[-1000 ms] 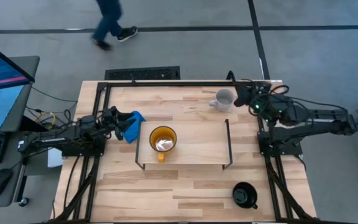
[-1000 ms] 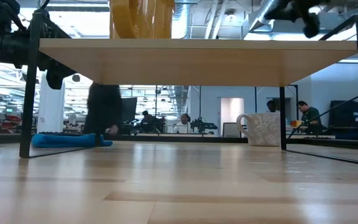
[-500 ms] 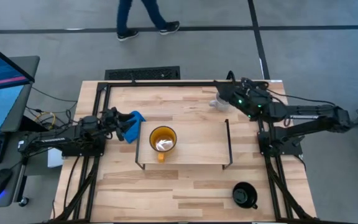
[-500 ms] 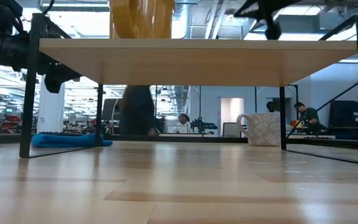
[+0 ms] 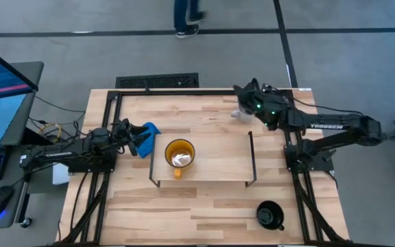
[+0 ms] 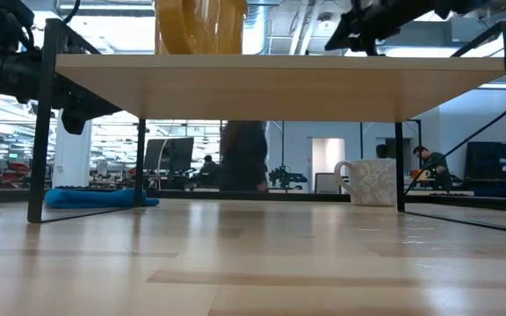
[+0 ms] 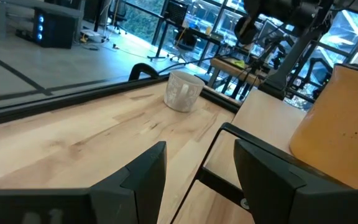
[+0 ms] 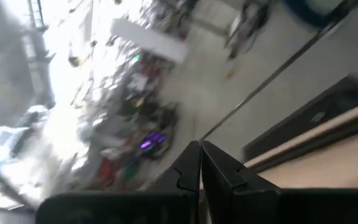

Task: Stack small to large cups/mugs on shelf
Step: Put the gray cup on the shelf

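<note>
A large light-wood tabletop with a black metal frame fills the middle of the floor, its planks pale and finely grained. On it stands a low rectangular light-wood shelf on thin black wire legs, smooth and flat on top. Two dark jointed arms reach in from either side. The right gripper hangs above the far right part of the table, over a pale grey-white handled mug with a textured surface that stands on the tabletop behind the shelf; its fingers are pressed fully together and hold nothing. The left gripper hovers above the tabletop at the table's left edge, its two blunt black fingers spread wide and empty, just beside a crumpled blue cloth. A yellow-orange handled mug sits upright on the shelf's left half with something pale inside. A glossy black handled mug stands well apart at the near right corner. A person walks past beyond the table.
</note>
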{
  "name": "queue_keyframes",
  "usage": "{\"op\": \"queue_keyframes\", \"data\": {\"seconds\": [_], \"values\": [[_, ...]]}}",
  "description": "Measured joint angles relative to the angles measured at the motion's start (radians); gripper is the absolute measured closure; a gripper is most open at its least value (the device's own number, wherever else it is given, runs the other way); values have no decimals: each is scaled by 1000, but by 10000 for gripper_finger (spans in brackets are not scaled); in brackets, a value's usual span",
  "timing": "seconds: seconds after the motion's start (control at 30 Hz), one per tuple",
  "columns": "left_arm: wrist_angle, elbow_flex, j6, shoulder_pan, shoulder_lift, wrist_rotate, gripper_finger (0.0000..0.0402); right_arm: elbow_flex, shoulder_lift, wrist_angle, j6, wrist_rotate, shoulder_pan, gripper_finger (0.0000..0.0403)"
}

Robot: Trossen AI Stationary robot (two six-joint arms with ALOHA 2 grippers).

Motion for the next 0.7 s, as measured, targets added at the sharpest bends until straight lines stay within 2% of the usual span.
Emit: {"op": "queue_keyframes", "data": {"seconds": [0.1,0.2,0.33,0.57,0.7], "values": [[0,0,0,0,0,0,223,56,56,-71,-28,84,0,367],[0,0,0,0,0,-1,223,130,125,-150,-24,105,-10,367],[0,0,0,0,0,-2,223,254,215,-275,42,88,-16,367],[0,0,0,0,0,-2,223,475,310,-736,272,47,-38,367],[0,0,0,0,0,-2,223,549,343,-898,361,13,-31,367]]}}
